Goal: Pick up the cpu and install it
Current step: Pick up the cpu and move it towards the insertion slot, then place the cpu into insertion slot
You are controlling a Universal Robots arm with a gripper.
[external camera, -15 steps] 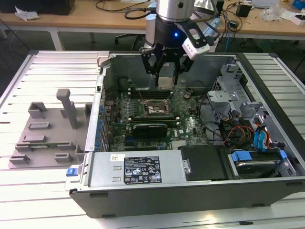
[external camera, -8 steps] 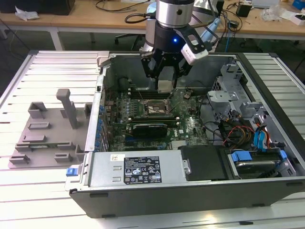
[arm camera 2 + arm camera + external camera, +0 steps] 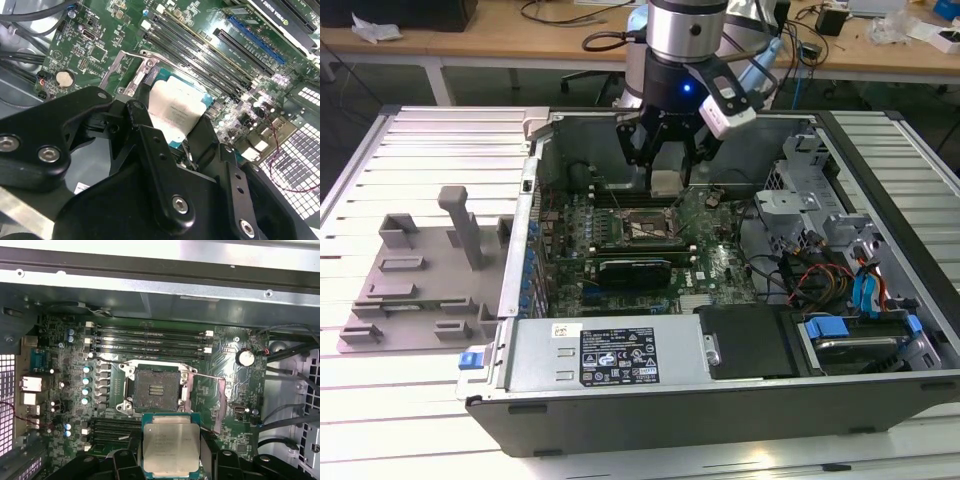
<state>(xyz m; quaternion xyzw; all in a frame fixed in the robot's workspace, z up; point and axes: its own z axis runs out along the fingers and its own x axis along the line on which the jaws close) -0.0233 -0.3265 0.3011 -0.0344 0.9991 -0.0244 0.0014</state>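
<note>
My gripper (image 3: pixel 666 168) hangs inside the open computer case (image 3: pixel 720 400), shut on the cpu (image 3: pixel 665 183), a small square chip with a pale silvery top. In both wrist views the cpu (image 3: pixel 170 447) (image 3: pixel 175 111) sits flat between the black fingers (image 3: pixel 207 457), held above the green motherboard (image 3: pixel 65 365). The black-framed socket (image 3: pixel 156 388) lies open just beyond the chip, its pin field bare and its metal load plate (image 3: pixel 206 400) swung aside. In the exterior view the socket (image 3: pixel 638 228) lies a little below and to the left of the chip.
Memory slots (image 3: pixel 150 337) run along the far side of the socket. A black card (image 3: pixel 635 270) lies near the socket, and a drive cage with cables (image 3: pixel 820 215) fills the case's right. A grey plastic tray with upright posts (image 3: pixel 420 280) rests on the slatted table at the exterior view's left.
</note>
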